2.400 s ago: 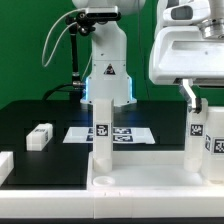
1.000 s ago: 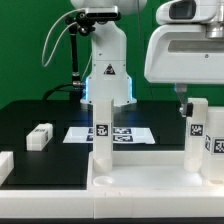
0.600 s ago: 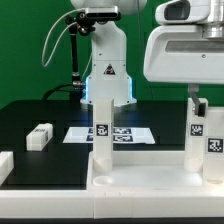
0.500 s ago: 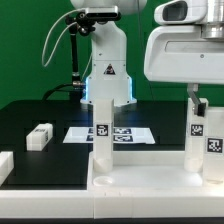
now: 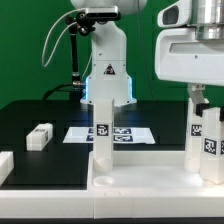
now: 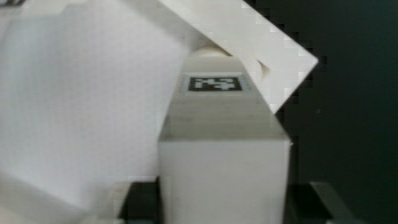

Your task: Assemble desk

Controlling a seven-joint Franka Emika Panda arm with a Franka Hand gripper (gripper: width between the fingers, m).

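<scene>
Black worktop (image 5: 30, 115) carries the panel (image 5: 140, 190); one leg (image 5: 203, 140) stands at its end on the exterior view's right, the pincer (image 5: 198, 98) right at its top. It grips the leg. If the leg tilts there, it may seat crooked or topple.

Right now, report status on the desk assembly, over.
Fingers atop leg at exterior view's right, gripping it. Centre leg upright on panel. Loose leg lies clear.
</scene>
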